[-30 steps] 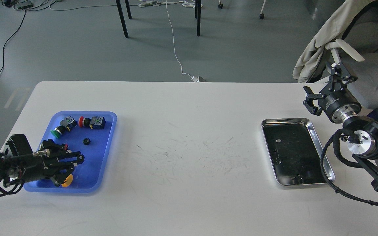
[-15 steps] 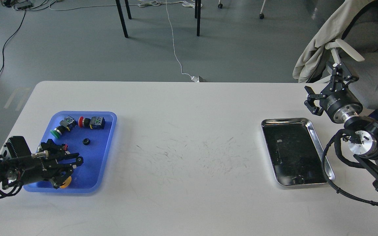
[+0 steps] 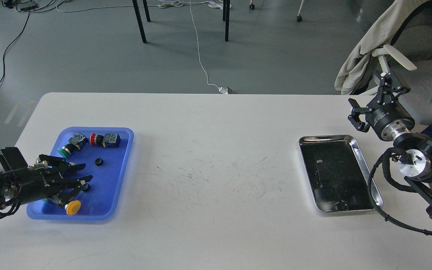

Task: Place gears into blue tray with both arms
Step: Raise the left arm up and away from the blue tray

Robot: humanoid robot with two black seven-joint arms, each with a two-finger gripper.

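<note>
The blue tray (image 3: 115,176) lies at the table's left. One small black gear (image 3: 98,162) rests near the tray's middle. A second gear (image 3: 85,186) lies on the tray floor just below my left gripper's lower fingertip. My left gripper (image 3: 82,172) reaches in from the left over the tray, open, with nothing between its fingers. My right gripper (image 3: 370,100) hovers open and empty at the far right, beyond the back corner of the silver tray (image 3: 359,150).
Push-button switches share the blue tray: a green one (image 3: 65,150) and a red one (image 3: 103,139) at the back, a yellow one (image 3: 73,207) at the front. The silver tray holds only small specks. A chair with a beige coat (image 3: 373,41) stands behind the right arm.
My left gripper has opened. A gear now lies on the tray by its fingertips, and the yellow switch's cap shows fully. The right arm has barely moved.
</note>
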